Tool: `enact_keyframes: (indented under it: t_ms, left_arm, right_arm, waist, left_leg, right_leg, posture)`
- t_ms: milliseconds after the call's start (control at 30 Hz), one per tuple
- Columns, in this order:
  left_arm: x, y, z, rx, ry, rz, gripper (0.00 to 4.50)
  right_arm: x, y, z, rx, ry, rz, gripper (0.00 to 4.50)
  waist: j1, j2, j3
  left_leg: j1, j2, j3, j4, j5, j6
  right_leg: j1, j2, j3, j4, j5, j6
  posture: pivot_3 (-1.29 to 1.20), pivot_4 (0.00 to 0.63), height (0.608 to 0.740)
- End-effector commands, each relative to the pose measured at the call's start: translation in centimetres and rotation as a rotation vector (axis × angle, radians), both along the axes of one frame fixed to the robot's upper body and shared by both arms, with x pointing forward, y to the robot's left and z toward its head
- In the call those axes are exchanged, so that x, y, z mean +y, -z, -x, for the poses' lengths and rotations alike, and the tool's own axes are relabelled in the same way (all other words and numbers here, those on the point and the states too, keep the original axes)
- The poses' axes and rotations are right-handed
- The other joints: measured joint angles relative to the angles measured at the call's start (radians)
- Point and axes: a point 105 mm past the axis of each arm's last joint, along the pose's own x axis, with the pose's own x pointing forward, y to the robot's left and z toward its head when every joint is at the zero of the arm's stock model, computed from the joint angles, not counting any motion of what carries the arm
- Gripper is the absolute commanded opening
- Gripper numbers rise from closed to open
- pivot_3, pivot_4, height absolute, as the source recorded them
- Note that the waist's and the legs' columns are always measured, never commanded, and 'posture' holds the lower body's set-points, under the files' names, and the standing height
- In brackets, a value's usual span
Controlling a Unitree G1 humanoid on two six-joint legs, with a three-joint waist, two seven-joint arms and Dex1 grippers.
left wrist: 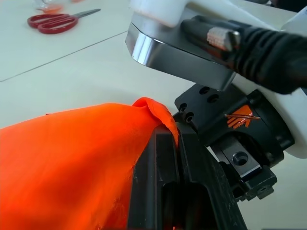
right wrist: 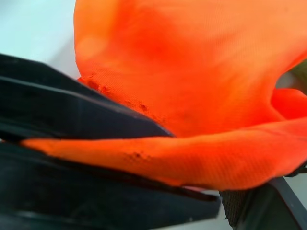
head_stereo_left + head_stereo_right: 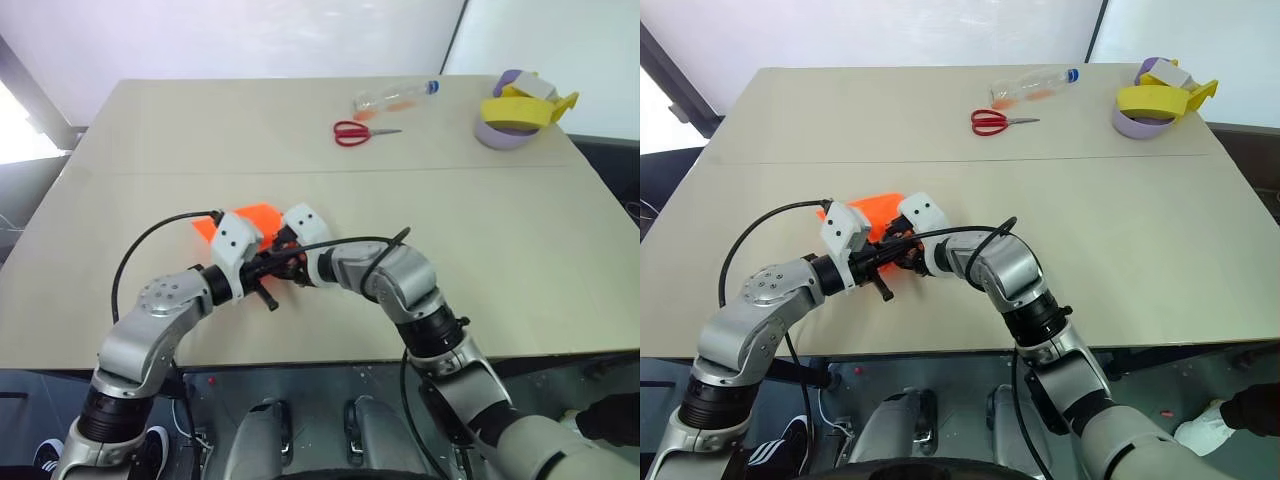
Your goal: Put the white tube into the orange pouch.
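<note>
1. The orange pouch point(image 3: 255, 217), a bright neon-orange bag of fine-woven fabric, lies in soft folds near the front middle of the beige table point(image 3: 520, 250), a smooth matte surface with a thin seam line running across it.
2. The left gripper point(image 3: 278, 255) is clamped tight on an edge of the pouch; in the left wrist view its two hard black fingers point(image 1: 163, 177) meet with the orange cloth point(image 1: 72, 163) pinched and curling up between them.
3. The right gripper point(image 3: 902, 252) meets the left one at the same edge of the pouch. In the right wrist view a flap of the orange fabric point(image 2: 192, 158) drapes over its flat black finger point(image 2: 72, 115), with small puckers in the weave at the rim; its fingers stand part-way apart, and I cannot tell whether they grip the cloth.
4. The white tube cannot be made out among the grippers and folds.
5. At the far side of the table lie red-handled scissors point(image 3: 357, 132), a clear plastic bottle with a blue cap point(image 3: 395, 97) on its side, and stacked rolls of yellow and lilac tape point(image 3: 520, 112).
</note>
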Motion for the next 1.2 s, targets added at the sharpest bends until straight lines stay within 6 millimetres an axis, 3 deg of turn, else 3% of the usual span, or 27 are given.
enact_keyframes:
  t_ms: [33,67,233,267,400,800,1200]
  left_arm:
    - [-0.9,-0.7,0.6,-0.033,0.046,0.005,0.00]
    - [-0.9,-0.7,0.6,-0.034,0.047,0.005,0.00]
    - [-0.9,-0.8,0.6,-0.034,0.043,0.004,0.00]
    - [-0.8,-0.8,0.6,-0.033,0.042,0.004,0.00]
    - [-0.8,-0.7,0.6,-0.031,0.039,0.003,0.00]
    - [-0.1,0.1,0.5,-0.035,0.022,-0.023,0.00]
    - [1.9,2.8,1.1,-0.014,-0.001,-0.067,0.00]
  right_arm:
    - [1.4,-1.5,0.2,-0.024,-0.029,-0.045,1.84]
    - [1.5,-1.5,0.1,-0.022,-0.030,-0.049,1.84]
    - [1.2,-1.3,0.0,-0.017,-0.027,-0.049,4.21]
    - [1.2,-1.4,0.0,-0.021,-0.026,-0.048,4.48]
    - [1.1,-2.7,0.7,-0.006,-0.063,-0.112,4.48]
    - [-1.3,-4.1,2.6,-0.030,-0.182,-0.148,4.48]
    - [-6.0,-4.3,3.6,-0.073,-0.227,-0.168,4.48]
  waist:
    - [-0.001,0.000,0.000]
    - [-0.001,0.000,0.000]
    - [-0.001,0.000,0.000]
    - [-0.001,0.000,0.000]
    - [0.000,0.000,0.000]
    - [0.005,0.000,0.000]
    - [0.008,0.000,0.000]
  left_leg:
    - [0.000,0.000,0.000,0.000,0.000,0.000]
    - [0.000,0.000,0.000,0.000,0.000,0.000]
    - [0.000,0.000,0.000,0.001,0.000,0.000]
    - [0.000,0.000,0.000,0.001,0.000,0.000]
    - [0.000,0.000,0.000,0.001,0.000,0.000]
    - [-0.001,0.000,0.000,0.001,0.000,0.000]
    - [-0.001,0.000,0.000,0.001,0.000,0.000]
  right_leg:
    - [0.000,0.000,0.000,0.000,0.000,0.000]
    - [0.000,0.000,0.000,0.000,0.000,0.000]
    - [0.000,0.000,0.000,0.001,0.000,0.000]
    - [0.000,0.000,0.000,0.000,0.000,0.000]
    - [0.000,0.000,0.000,0.000,0.000,0.000]
    - [0.000,0.000,0.000,0.000,0.000,0.000]
    - [0.000,0.000,0.000,-0.001,0.000,0.000]
  posture:
    - [0.00,0.150,0.740]
    - [0.00,0.150,0.740]
    - [0.00,0.150,0.740]
    - [0.00,0.150,0.740]
    - [0.00,0.150,0.740]
    - [0.00,0.150,0.740]
    - [0.00,0.150,0.740]
